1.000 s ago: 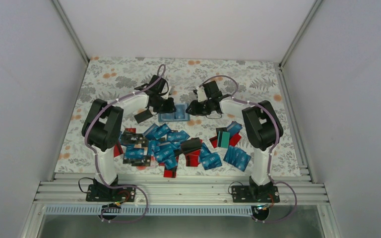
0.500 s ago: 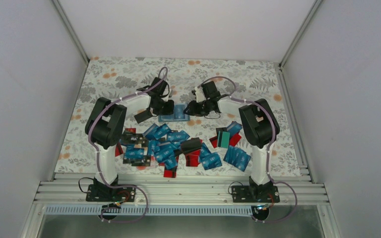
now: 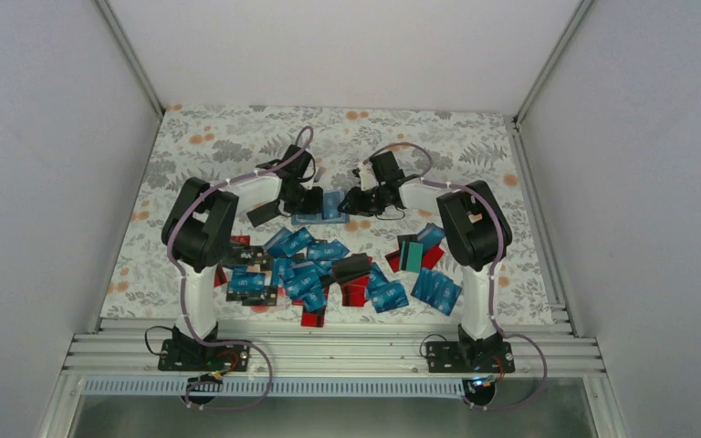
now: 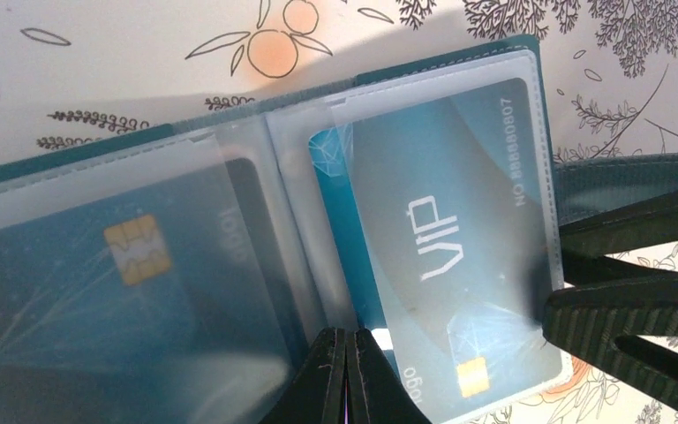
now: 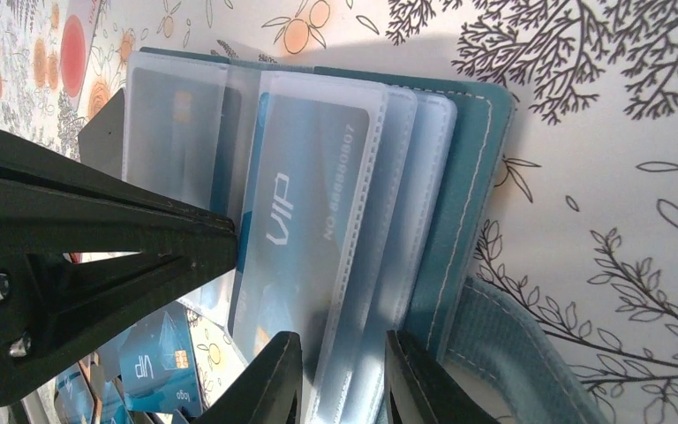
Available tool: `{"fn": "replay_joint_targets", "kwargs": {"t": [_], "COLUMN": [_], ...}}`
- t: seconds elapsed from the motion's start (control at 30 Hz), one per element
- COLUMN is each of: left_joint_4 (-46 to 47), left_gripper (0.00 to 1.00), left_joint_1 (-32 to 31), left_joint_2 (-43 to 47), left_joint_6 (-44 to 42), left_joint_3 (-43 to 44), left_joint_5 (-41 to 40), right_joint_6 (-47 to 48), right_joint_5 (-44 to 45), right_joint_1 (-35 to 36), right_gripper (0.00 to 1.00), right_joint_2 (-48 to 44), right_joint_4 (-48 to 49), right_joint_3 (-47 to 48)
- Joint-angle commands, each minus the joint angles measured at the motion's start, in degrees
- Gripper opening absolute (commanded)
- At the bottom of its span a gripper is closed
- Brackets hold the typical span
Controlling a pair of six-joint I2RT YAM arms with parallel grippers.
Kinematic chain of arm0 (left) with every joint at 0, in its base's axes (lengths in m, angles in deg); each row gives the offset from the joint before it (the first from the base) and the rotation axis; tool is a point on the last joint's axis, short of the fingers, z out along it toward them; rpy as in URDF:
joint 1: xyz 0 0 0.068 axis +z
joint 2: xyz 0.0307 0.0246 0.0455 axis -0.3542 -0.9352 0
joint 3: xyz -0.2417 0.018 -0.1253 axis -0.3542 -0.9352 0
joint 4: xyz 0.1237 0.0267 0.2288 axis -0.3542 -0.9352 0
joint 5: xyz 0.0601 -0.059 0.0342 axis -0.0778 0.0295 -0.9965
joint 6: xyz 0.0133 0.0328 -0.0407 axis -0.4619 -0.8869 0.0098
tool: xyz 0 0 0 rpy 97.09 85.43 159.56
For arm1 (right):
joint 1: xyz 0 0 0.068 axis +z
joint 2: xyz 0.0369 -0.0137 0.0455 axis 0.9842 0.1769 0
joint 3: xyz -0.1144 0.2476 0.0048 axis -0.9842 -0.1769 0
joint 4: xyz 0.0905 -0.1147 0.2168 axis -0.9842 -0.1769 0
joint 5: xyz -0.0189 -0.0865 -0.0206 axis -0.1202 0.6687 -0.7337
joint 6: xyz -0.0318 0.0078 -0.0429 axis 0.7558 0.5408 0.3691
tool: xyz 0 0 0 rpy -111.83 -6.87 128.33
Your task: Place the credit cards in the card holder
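The teal card holder (image 3: 329, 212) lies open at the table's middle back, between both grippers. In the left wrist view its clear sleeves (image 4: 229, 168) hold a blue VIP card (image 4: 441, 247) on the right and a chip card (image 4: 124, 274) on the left. My left gripper (image 4: 346, 353) is shut, with its tips on the holder's middle fold beside the VIP card's bare edge. My right gripper (image 5: 344, 375) has its jaws a little apart, tips on the sleeves' ends (image 5: 380, 265) at the holder's right side. Many loose credit cards (image 3: 310, 269) lie in a heap nearer the bases.
A black card (image 3: 263, 213) lies left of the holder. A teal-green card (image 3: 411, 255) and red cards (image 3: 356, 294) lie in the heap. The holder's strap (image 5: 530, 353) trails to its right. White walls and metal rails (image 3: 347, 351) enclose the flowered table.
My left gripper has moved down, onto the holder's middle. My right gripper has edged slightly left over the holder's right side. The loose cards have not moved.
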Motion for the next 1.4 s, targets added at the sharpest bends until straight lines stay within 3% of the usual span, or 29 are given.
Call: {"fn": "replay_joint_targets", "kwargs": {"t": [0.0,0.73,1.37], "left_joint_4": [-0.38,-1.41,-1.49], "left_gripper": [0.02,0.02,0.02], "left_joint_1": [-0.65,-1.66,-1.75], "left_joint_2": [-1.98,-5.96,-6.03], "left_joint_6": [-1.23,-1.39,-1.39], "left_joint_3": [1.83,2.66,2.91], "left_joint_5": [-0.85,-2.88,-2.66], "right_joint_6": [-0.23,0.74,0.43], "right_joint_5": [-0.13,2.04,0.52], "right_joint_1": [0.52,0.53,1.11], "right_gripper": [0.26,0.26,0.26], "right_joint_2": [0.64,-4.41,-2.81], "right_joint_4": [0.35,-2.15,-2.23], "right_joint_3": [1.73,2.38,3.52]}}
